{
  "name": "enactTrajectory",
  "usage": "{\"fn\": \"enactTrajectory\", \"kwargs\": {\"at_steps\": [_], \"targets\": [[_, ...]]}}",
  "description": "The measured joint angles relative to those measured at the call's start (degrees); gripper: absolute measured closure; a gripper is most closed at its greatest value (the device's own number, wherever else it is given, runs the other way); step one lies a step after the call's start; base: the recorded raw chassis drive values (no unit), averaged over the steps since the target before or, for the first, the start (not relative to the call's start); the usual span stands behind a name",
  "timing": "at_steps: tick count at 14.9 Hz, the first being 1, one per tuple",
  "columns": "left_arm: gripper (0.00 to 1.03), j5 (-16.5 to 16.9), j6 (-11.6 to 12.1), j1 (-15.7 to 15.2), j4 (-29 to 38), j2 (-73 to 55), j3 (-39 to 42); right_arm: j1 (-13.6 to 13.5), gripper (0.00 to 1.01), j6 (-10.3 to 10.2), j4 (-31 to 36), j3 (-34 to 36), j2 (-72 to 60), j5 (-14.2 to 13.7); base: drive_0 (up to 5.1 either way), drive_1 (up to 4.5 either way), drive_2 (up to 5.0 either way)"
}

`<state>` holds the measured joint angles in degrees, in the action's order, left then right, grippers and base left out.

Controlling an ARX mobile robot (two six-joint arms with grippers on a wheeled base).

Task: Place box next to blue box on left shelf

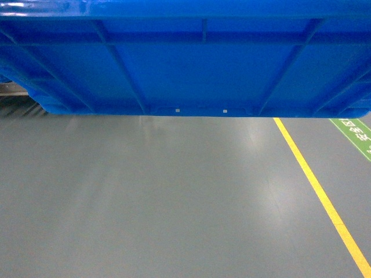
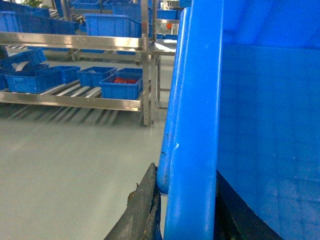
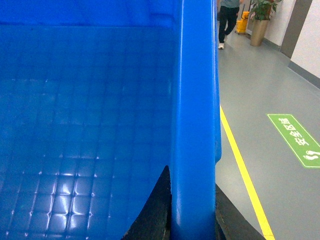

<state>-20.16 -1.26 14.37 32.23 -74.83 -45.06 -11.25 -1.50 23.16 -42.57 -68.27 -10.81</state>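
Carrying the box (image 1: 191, 63), each tool (image 2: 182, 210) (image 3: 192, 215) apparently clamped on its rim, the robot needed to approach the shelf (image 2: 75, 92).

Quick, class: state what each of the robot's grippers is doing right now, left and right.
Left gripper: closed on the box, clamping its rim.
Right gripper: closed on the box's opposite rim.

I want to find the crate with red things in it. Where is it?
Look at the metal rack across the grey floor. On its lowest level of rollers sits a row of blue crates; the one nearest the corner post is it. Only that crate shows red things inside.
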Motion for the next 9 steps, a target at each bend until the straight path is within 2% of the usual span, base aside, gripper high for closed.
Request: {"fn": "enactTrajectory", "kwargs": {"at_steps": [9], "targets": [[0.86, 0.04, 0.00, 0.04, -0.02, 0.00, 0.02, 0.04, 0.92, 0.00, -0.04, 0.00, 0.00, 0.00, 0.0, 4.17, -4.1]]}}
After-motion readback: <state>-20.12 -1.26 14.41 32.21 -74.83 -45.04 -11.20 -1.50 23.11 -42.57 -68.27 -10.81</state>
